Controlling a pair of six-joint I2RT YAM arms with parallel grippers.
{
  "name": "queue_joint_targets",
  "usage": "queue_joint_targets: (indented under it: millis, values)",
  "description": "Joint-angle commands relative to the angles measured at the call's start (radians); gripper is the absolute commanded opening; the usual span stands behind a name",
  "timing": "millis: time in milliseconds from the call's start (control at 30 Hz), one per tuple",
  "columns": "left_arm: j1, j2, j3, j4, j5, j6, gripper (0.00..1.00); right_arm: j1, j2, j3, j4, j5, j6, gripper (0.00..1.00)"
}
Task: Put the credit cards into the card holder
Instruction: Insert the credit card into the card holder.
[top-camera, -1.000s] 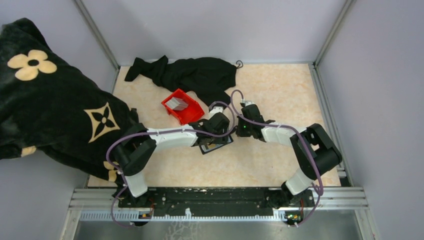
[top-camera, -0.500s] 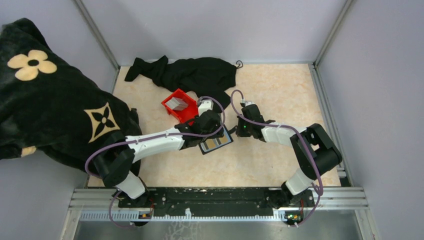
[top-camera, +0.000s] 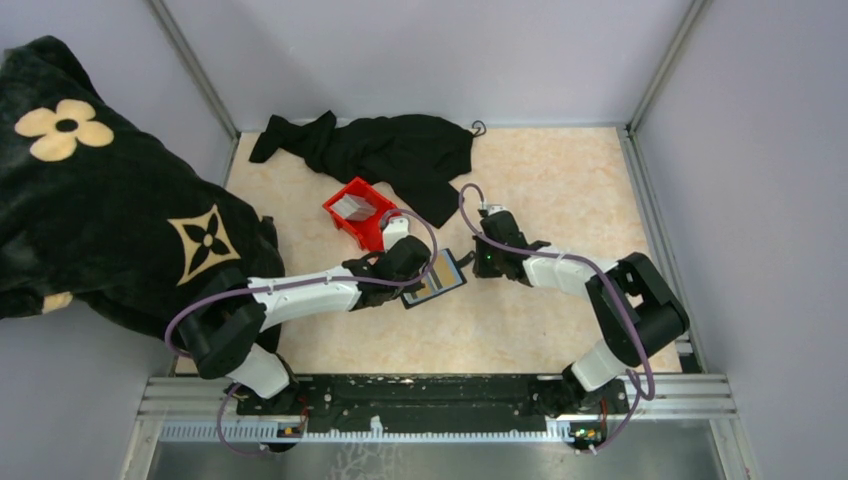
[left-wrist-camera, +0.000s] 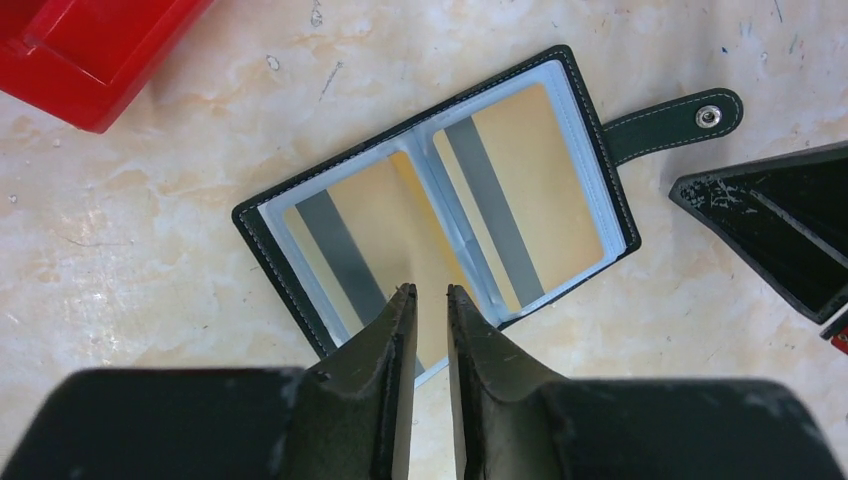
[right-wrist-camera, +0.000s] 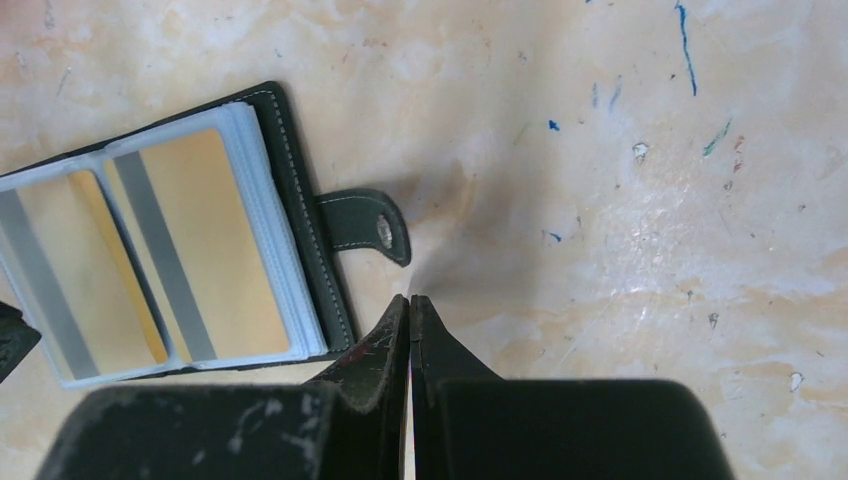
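1. Hovering over the near edge of the open card holder (left-wrist-camera: 290, 275), the left gripper (left-wrist-camera: 425, 290) has its jaws drawn close, with only a slim gap between them. Nothing shows in that gap except the holder's page below. Whether the tips touch the page cannot be told.
2. The left arm runs from its base at the near left in a long, low diagonal toward the middle of the table (top-camera: 560, 180). Its wrist is just left of the holder.
3. The right gripper (right-wrist-camera: 410, 298) is closed, with its fingers pressed flat together and nothing between them. Its tip sits just beside the holder's strap (right-wrist-camera: 365, 230), at the holder's corner. Contact cannot be told.
4. The right arm rises from the near right, folds at a high elbow by the right wall, and sends its forearm left toward the centre.
5. The card holder lies spread flat and slightly askew on the table between the two grippers. It is black with pale stitching and clear bluish sleeves, and its snap strap points toward the right gripper.
6. Two of the credit cards (left-wrist-camera: 530, 165) are in the sleeves, one on each page. Each is tan-gold with a grey stripe, and the left one sits a little crooked.
7. Just beyond the left wrist stands a red bin (top-camera: 365, 232), apart from the holder, with greyish cards (top-camera: 352, 206) inside.
8. Farther back a black cloth (top-camera: 390, 150) lies crumpled by the far wall.
9. A dark fabric with cream flowers (top-camera: 110, 220) hangs along the left side.
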Motion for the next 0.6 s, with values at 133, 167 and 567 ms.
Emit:
queue_joint_targets:
  millis: [133,167,567]
  values:
    - [0.002,0.019,0.01,0.02,0.004,-0.006,0.15,0.056,-0.072,0.071,-0.033,0.04,-0.014,0.0]
    - [0.003,0.025,0.012,0.024,0.007,-0.006,0.15,0.06,-0.072,0.074,-0.034,0.042,-0.013,0.0]
    - [0.003,0.098,0.077,0.05,0.027,0.027,0.08,0.071,-0.003,0.145,-0.022,0.036,-0.025,0.0]
